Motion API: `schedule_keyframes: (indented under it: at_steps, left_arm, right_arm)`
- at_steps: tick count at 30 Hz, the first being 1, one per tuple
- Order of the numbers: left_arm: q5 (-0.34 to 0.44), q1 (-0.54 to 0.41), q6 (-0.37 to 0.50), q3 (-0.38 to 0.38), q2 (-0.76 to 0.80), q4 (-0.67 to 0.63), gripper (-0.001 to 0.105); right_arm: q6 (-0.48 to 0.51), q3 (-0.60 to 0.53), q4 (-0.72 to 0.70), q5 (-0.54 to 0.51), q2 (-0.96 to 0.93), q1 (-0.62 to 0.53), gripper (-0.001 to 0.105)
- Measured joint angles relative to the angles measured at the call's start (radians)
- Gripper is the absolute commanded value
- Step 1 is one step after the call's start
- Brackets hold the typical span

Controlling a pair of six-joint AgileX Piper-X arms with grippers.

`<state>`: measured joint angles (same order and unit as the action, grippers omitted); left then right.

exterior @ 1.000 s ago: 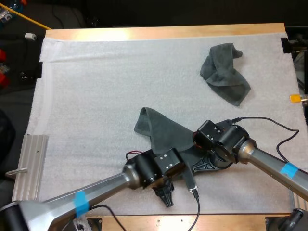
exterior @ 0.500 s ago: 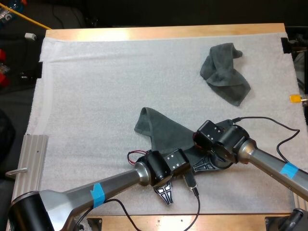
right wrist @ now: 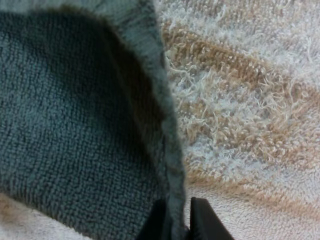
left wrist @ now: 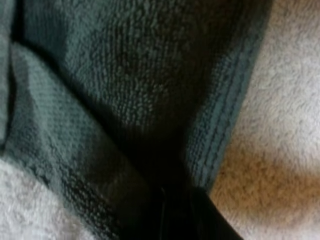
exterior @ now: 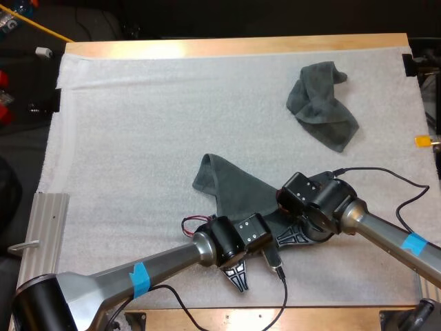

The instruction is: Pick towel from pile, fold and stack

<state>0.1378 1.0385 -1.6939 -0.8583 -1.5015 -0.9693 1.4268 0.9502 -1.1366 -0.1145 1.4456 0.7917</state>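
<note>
A dark grey-green towel [exterior: 231,183] lies partly spread on the white mat [exterior: 138,138], near the front middle. My left gripper [exterior: 236,277] is at its near edge, and in the left wrist view its dark fingers [left wrist: 175,215] are closed on a fold of the towel [left wrist: 140,75]. My right gripper [exterior: 292,236] is at the towel's near right side. In the right wrist view it [right wrist: 175,220] pinches the hemmed edge of the towel [right wrist: 75,125]. A second, crumpled towel [exterior: 320,103] sits at the far right of the mat.
A ribbed metal plate [exterior: 43,234] lies at the mat's near left edge. The table's wooden border [exterior: 234,45] runs along the far side. Bare mat spreads over the left half and the far middle.
Since a second ago my left wrist has shifted a little to the right and turned, closer to the right gripper. Both towels and the right arm stay put.
</note>
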Motion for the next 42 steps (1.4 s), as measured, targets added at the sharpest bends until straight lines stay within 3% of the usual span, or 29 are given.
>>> schedule_keyframes:
  at_steps: [5,12,18,23,28,34,39,42]
  left_arm:
    - [0.005,0.000,-0.030,0.000,0.061,-0.033,0.000]
    - [0.006,0.000,-0.096,0.001,0.288,-0.078,0.000]
    - [-0.002,0.000,-0.194,0.001,0.482,-0.112,0.000]
    - [-0.035,0.000,-0.287,-0.002,0.634,-0.126,0.000]
    - [-0.040,0.000,-0.367,-0.068,0.733,-0.128,0.000]
    - [-0.020,0.000,-0.403,-0.171,0.778,-0.128,0.000]
    - [0.014,0.000,-0.430,-0.197,0.783,-0.129,0.000]
    - [0.031,0.000,-0.464,-0.199,0.783,-0.132,0.000]
  right_arm:
    - [0.009,0.000,0.000,-0.033,0.000,0.000,0.000]
    - [0.009,-0.001,0.000,-0.039,-0.034,0.000,0.000]
    - [-0.021,0.005,-0.031,-0.009,-0.201,0.000,0.000]
    - [-0.105,0.053,-0.076,-0.002,-0.357,0.000,0.000]
    - [-0.169,0.112,-0.112,0.014,-0.467,0.000,0.000]
    - [-0.211,0.171,-0.203,0.092,-0.495,0.000,0.000]
    - [-0.215,0.221,-0.282,0.108,-0.495,0.000,0.000]
    - [-0.220,0.245,-0.312,0.181,-0.497,0.000,0.000]
